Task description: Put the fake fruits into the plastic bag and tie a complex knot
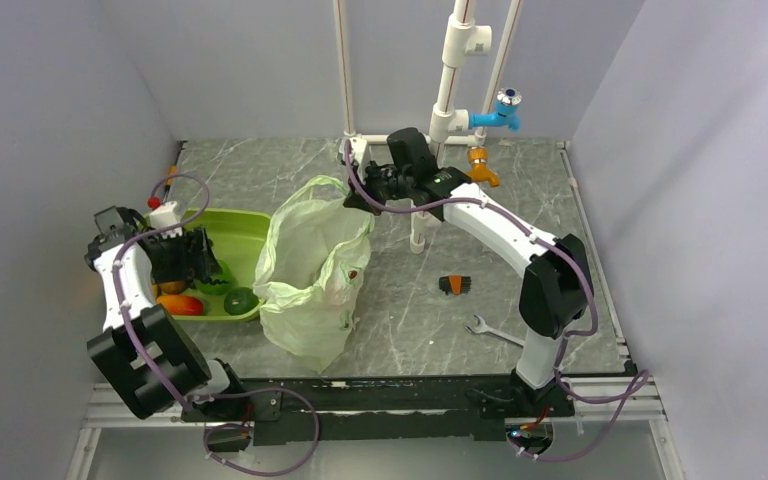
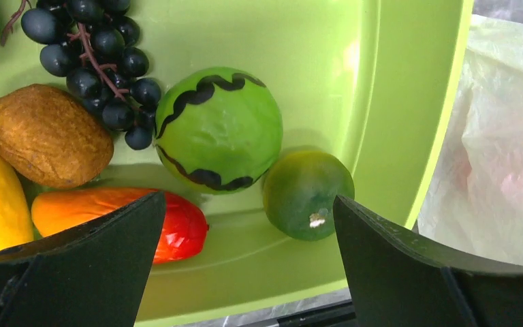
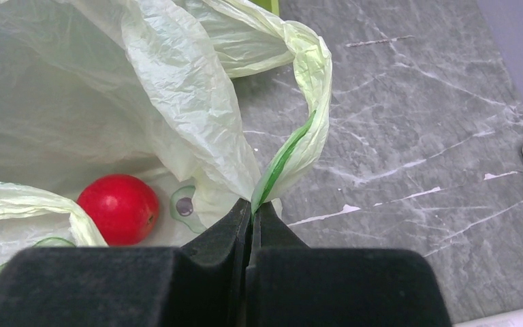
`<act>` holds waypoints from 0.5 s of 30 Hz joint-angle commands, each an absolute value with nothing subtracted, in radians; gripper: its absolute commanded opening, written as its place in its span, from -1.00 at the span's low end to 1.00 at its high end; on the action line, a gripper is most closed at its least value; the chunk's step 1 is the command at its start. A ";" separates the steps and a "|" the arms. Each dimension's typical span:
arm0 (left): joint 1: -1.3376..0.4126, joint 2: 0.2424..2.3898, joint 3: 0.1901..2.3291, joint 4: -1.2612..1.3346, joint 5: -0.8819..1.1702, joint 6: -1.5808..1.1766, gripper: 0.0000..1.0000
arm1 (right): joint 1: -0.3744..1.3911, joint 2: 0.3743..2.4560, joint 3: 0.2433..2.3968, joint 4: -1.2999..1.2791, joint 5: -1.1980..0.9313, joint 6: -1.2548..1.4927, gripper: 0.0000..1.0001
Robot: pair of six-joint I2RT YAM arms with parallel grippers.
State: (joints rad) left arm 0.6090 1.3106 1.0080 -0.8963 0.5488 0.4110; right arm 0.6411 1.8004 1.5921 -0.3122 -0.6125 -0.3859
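Pinched tight on the plastic bag (image 3: 177,102), the right hand (image 3: 250,214) props its mouth; the left hand (image 2: 247,204), spread wide over the tray (image 2: 395,102), should centre on the striped green melon (image 2: 306,194), seemingly nearest, before closing.

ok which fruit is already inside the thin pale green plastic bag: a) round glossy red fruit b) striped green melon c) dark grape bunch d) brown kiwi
a: the right wrist view shows the round glossy red fruit lying inside the thin pale green plastic bag; the left wrist view shows the other three in the lime-green plastic tray.
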 commanded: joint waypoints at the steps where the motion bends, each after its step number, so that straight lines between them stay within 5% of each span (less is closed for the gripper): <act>1: 0.545 1.318 0.994 -0.728 0.441 0.246 0.99 | 0.643 1.811 1.629 -0.302 -0.647 -0.390 -1.00; 15: 0.387 1.489 0.963 -0.695 0.197 0.098 0.93 | 0.642 1.818 1.617 -0.284 -0.654 -0.388 -1.00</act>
